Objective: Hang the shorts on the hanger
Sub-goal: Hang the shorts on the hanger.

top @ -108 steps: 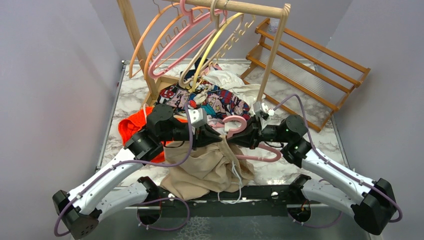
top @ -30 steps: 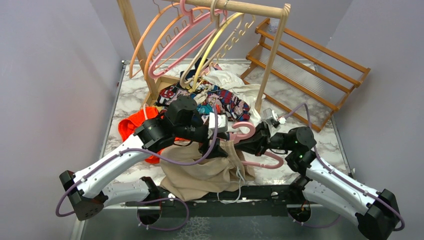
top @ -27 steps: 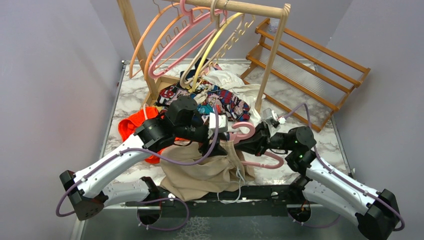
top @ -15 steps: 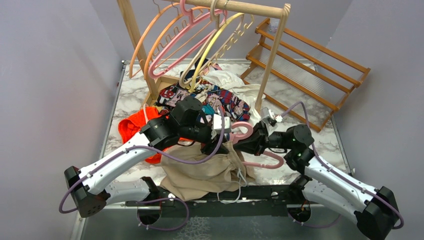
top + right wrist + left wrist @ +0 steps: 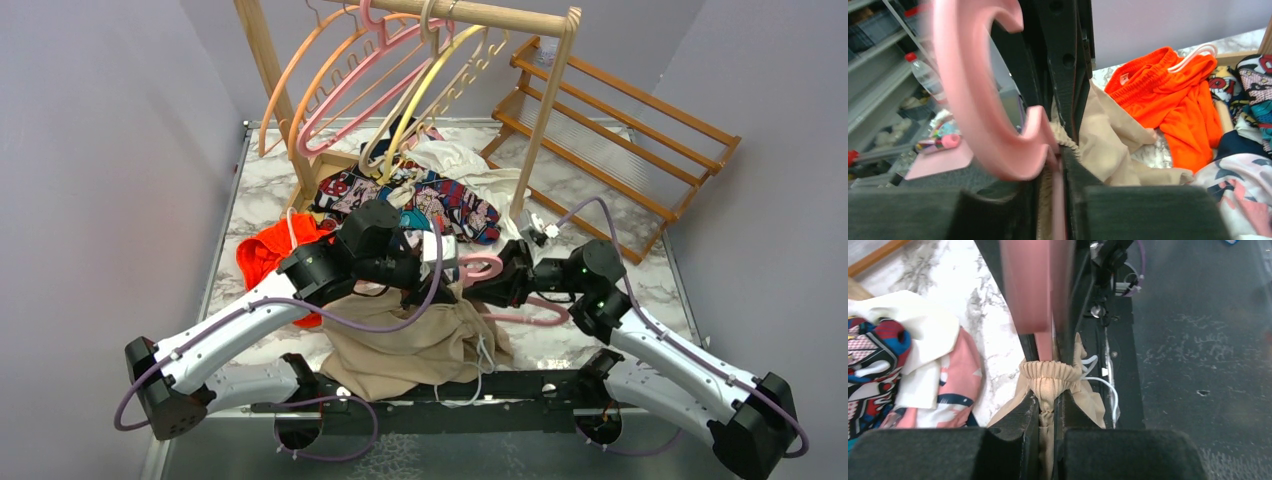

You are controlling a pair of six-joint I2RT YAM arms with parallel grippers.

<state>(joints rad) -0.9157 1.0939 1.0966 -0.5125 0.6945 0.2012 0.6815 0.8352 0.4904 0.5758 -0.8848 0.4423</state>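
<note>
- The beige soft-fabric shorts with a gathered elastic waistband (image 5: 405,345) lie heaped at the near edge of the marble-patterned worktop (image 5: 255,190), between the two arms. The waistband end is raised above the heap.
- The left jaws are pressed together on a pinch of the waistband. In the left wrist view the gathered elastic (image 5: 1048,376) bunches just above the fingertips, and cloth runs down between them.
- The right jaws are opening around the pink plastic clothes hanger with a curved hook (image 5: 482,266). In the right wrist view the hook (image 5: 978,100) stands just above the fingers, and a pink strip lies in the narrow gap between them.
- The two sets of jaws meet above the shorts. The left wrist view shows a pink bar reaching the top of the gathered band; whether it sits inside the waist opening cannot be told.
- Judgement: the left pinch holds the band taut and raised so that a hanger arm can be fed through. The right grip near the hook is loosening.
- Judgement: the shorts are not yet hung.
- The bright orange garment (image 5: 262,255) and the comic-print cloth (image 5: 450,205) lie behind the shorts, outside both grips.
</note>
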